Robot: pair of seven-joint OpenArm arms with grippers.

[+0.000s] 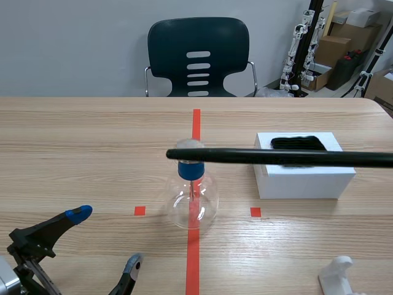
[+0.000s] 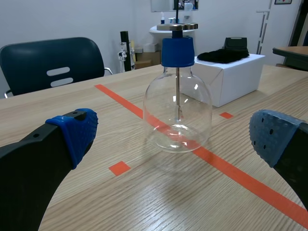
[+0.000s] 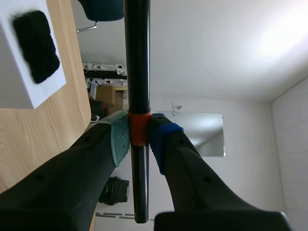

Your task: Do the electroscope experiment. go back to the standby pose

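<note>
The electroscope, a clear glass flask [image 1: 191, 200] with a blue stopper [image 1: 191, 169] and a metal disc [image 1: 189, 145] on top, stands on the red centre line. A long black rod [image 1: 276, 157] comes in level from the right, and its tip lies across the disc; I cannot tell whether they touch. In the right wrist view my right gripper [image 3: 139, 137] is shut on the rod [image 3: 137, 57] at its orange-red band. My left gripper [image 1: 105, 239] stands open near the table's front left, apart from the flask [image 2: 177, 113], which is ahead of its fingers.
A white box [image 1: 304, 178] with a black cloth [image 1: 298, 144] on top sits right of the flask, under the rod. A white plastic piece [image 1: 338, 276] lies at the front right. A dark chair [image 1: 198, 58] stands beyond the table's far edge.
</note>
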